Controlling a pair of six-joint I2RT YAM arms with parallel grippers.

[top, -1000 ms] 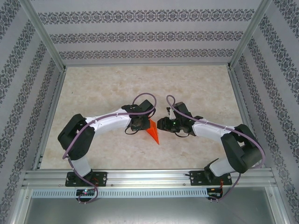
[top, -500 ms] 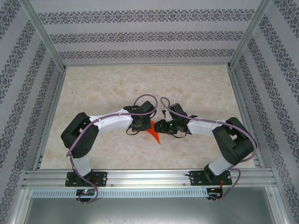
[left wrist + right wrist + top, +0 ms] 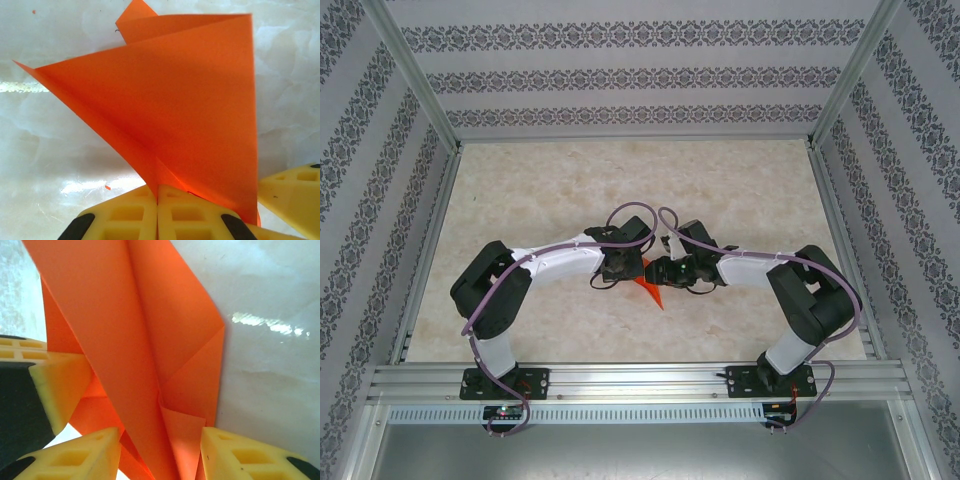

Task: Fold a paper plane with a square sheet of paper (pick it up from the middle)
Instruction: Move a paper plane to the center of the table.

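In the left wrist view the left tool [image 3: 157,202] has its 2 yellow fingers pressed flat together, pinching the lower corner of the orange paper [image 3: 190,110]. The paper fans away from them as a creased triangle above the pale counter [image 3: 45,150]. The right wrist view adds the right tool [image 3: 161,434], jaws apart, with 1 finger on each side of the paper's folded layers and long centre crease. From above, the paper is just a small orange wedge [image 3: 651,293] between the 2 tools, its tip toward the near edge. Both arms rise from the near rail, elbows bowed outward and forearms angled inward, so the left tool [image 3: 620,266] and right tool [image 3: 666,272] meet mid-counter
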